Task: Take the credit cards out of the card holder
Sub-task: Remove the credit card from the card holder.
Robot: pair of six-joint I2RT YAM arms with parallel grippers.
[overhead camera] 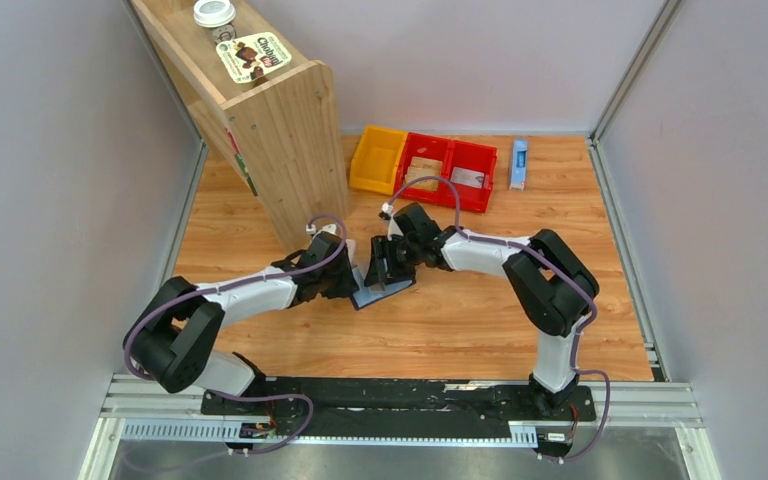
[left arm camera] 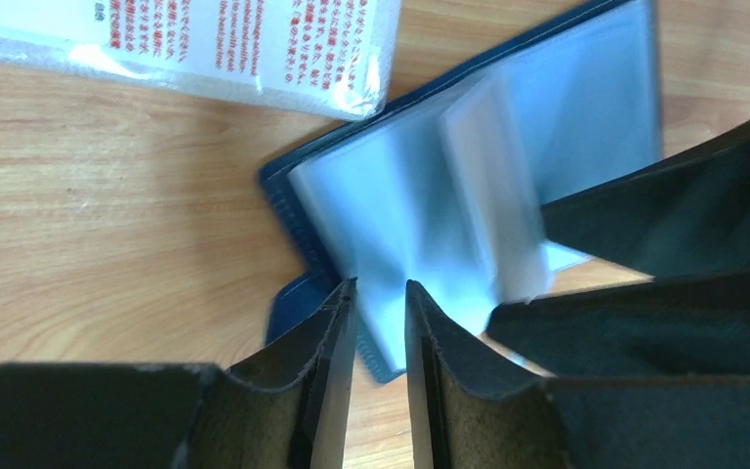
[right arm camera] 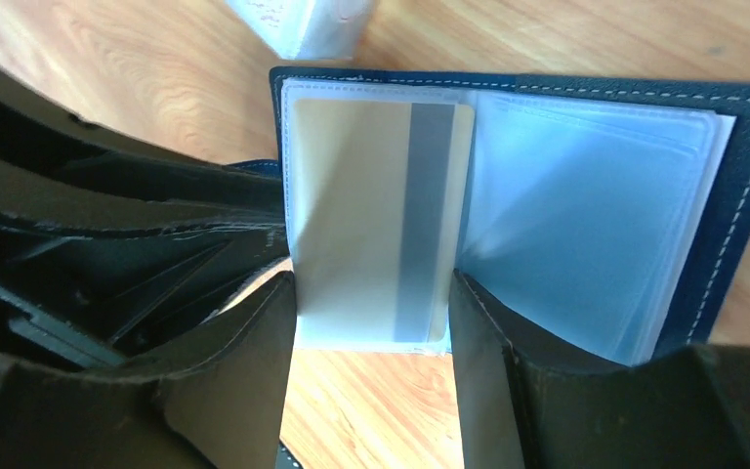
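- The credit card (right arm camera: 352, 215) is tan with a grey stripe. It sits in a clear sleeve of the open card holder (right arm camera: 742, 176), at the centre of the right wrist view. The holder lies flat on the table (overhead camera: 440, 330), mid-frame in the overhead view.
- The right gripper (right arm camera: 371, 278) has its jaws apart, straddling the sleeve's lower edge, with the card clamped between them by its side edges. Gripping there could catch sleeve and card together, so the whole holder lifts instead of the card sliding out.
- The left gripper (left arm camera: 381, 285) has its jaws nearly together over the holder's near edge; whether they pinch it I cannot tell. With a weak hold, the soft holder could drag or fold shut.
- Both grippers crowd mid-frame overhead — a knock between them is possible.
- The white packet (left arm camera: 205, 49) lies just beside the holder, upper left of the left wrist view, and could get nudged.
- Open wood lies lower right overhead — the wooden shelf (overhead camera: 280, 130) upper left and the bins (overhead camera: 430, 165) top centre hem the far side.
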